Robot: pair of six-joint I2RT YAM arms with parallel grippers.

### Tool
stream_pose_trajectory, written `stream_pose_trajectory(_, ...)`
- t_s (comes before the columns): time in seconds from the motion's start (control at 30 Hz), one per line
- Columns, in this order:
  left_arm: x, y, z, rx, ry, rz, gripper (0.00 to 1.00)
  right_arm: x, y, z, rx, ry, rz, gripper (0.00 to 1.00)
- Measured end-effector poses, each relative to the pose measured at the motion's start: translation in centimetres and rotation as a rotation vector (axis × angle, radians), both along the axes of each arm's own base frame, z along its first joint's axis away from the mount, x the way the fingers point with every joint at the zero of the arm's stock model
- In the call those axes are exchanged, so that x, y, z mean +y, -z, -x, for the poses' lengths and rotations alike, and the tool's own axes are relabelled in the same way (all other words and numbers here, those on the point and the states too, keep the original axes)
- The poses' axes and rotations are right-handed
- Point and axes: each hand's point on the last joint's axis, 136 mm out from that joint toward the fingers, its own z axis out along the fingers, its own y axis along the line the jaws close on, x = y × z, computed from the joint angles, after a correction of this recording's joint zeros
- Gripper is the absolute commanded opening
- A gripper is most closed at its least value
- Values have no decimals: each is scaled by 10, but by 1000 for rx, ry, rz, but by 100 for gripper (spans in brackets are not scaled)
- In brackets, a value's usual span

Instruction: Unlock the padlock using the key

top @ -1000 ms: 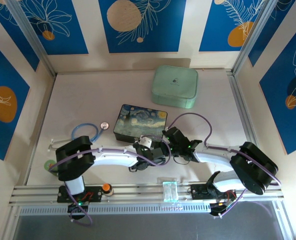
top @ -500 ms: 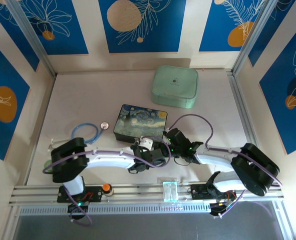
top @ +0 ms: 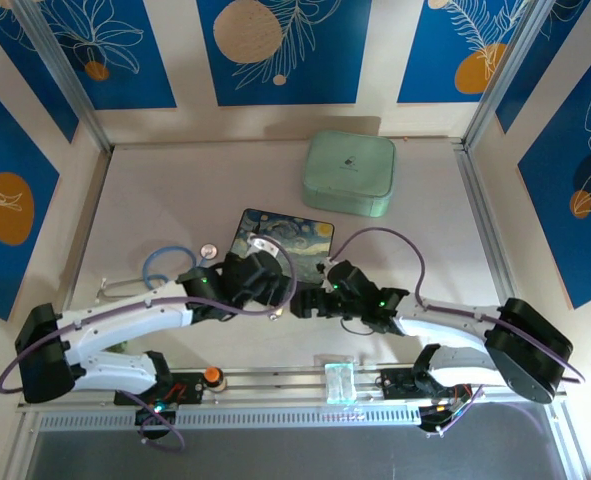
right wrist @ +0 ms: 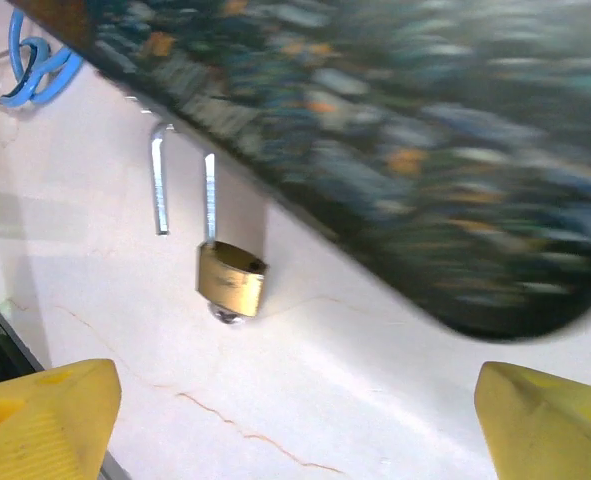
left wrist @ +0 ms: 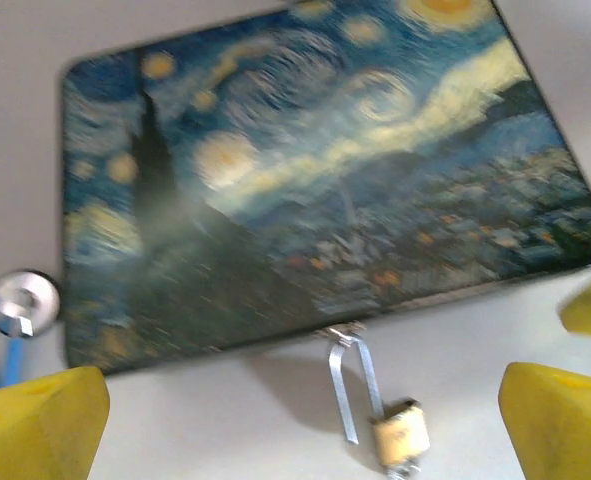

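Note:
The brass padlock lies on the white table just in front of the starry-night tin. Its silvery shackle reaches to the tin's near edge, and one leg ends free of the body. In the right wrist view the padlock lies between the fingers' line and the tin. A small silvery piece pokes from under the body; I cannot tell whether it is the key. My left gripper is open, as is my right gripper. Both hover near the tin's near edge, left gripper beside right gripper.
A blue-tubed stethoscope with its round silver disc lies left of the tin. A mint-green case stands at the back. Aluminium rails run along the near edge, and patterned walls close in the sides.
My left arm has swung out to the left and its gripper has shifted back toward the tin. The right gripper has crept leftward.

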Motion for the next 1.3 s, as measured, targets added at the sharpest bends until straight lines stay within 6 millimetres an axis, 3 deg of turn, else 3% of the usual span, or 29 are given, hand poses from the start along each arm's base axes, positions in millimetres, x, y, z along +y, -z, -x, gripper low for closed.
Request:
stream_pose_trajectory(0.2,39,-9,-35,-44,-46,-33,99,39,-7,-5,-11,37,100,81)
stream_pose_trajectory(0.43,58,9,-44,7,-66,-32,99,46,34,-7,47,99,267,68)
stream_pose_trajectory(0.57,58,18,-40,32,-52,-26,99,43,48,-2,62,106,336,64)
stream_pose_trajectory(1.0,51,25,-40,54,-59,11,99,59,43,1,33,96,357,66)
stream_pose_trajectory(1.3,51,23,-42,46,-66,22,99,59,53,-2,34,105,403,51)
